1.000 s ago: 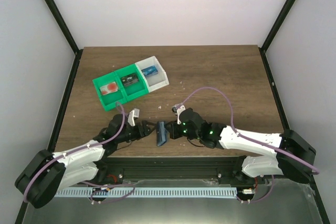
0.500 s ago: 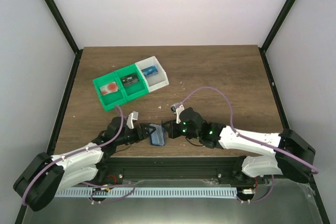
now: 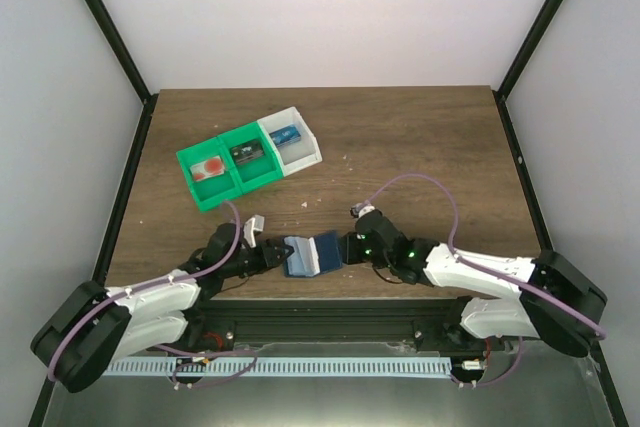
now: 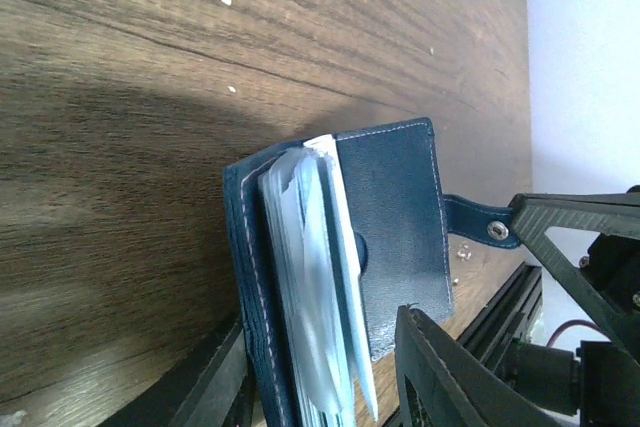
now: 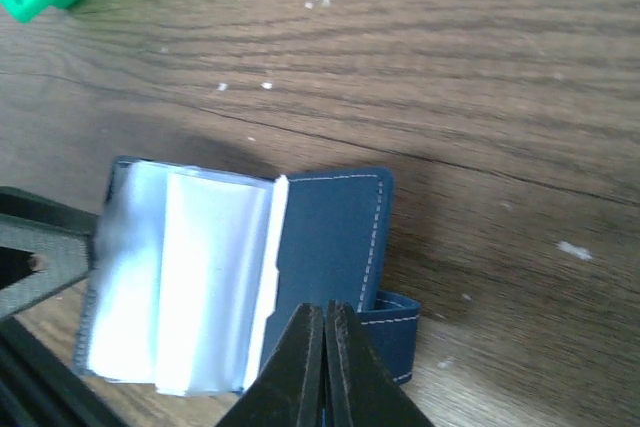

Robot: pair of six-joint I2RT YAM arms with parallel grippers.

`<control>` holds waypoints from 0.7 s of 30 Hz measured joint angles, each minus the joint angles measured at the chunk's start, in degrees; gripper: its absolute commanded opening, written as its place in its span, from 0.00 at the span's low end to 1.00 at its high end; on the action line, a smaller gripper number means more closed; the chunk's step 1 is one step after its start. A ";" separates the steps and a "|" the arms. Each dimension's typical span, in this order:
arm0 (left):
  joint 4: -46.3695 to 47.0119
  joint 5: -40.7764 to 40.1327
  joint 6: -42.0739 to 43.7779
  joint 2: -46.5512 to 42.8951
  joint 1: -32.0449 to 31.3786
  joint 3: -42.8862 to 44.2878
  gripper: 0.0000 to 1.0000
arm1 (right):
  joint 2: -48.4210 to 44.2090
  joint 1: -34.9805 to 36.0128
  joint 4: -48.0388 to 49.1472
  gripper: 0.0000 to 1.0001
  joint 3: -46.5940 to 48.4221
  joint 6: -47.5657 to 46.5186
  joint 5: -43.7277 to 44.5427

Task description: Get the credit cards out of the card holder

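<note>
At the near edge of the bench (image 3: 400, 137), the card holder (image 5: 330, 237) is spread open between the arms. The right jaws are pinched shut on its tab (image 4: 465, 219). The left jaws stand half open astride the cards (image 5: 200, 267), contact unclear. Pulling should go best with the tab anchored and only card edges gripped. Beyond sit the green and white trays (image 3: 250, 162)

Top camera looks down from behind — both wrist cameras, close in, share the card holder (image 4: 390, 207).
</note>
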 measured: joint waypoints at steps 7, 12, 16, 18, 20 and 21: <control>1.81 0.83 -0.70 1.62 0.00 -0.04 0.20 | 0.76 -1.55 0.42 0.04 -3.21 0.79 -0.55; 4.42 1.79 -1.77 1.70 0.00 -0.07 0.00 | 2.45 -2.01 0.22 0.28 -3.26 0.96 -1.07; 5.09 2.73 -1.64 2.58 0.00 -0.04 0.00 | 2.67 -2.05 -2.60 0.38 -2.10 0.39 -1.14; 5.22 3.02 -1.62 2.78 0.00 -0.04 0.00 | 2.62 -2.08 -5.38 0.42 0.28 -0.42 -0.90; 5.27 3.13 -1.62 2.75 0.00 -0.04 0.00 | 2.19 -2.08 -7.04 0.44 2.67 -1.14 -0.96; 5.29 3.17 -1.62 2.75 0.00 -0.04 0.00 | 1.75 -2.08 -7.52 0.46 3.69 -1.53 -1.03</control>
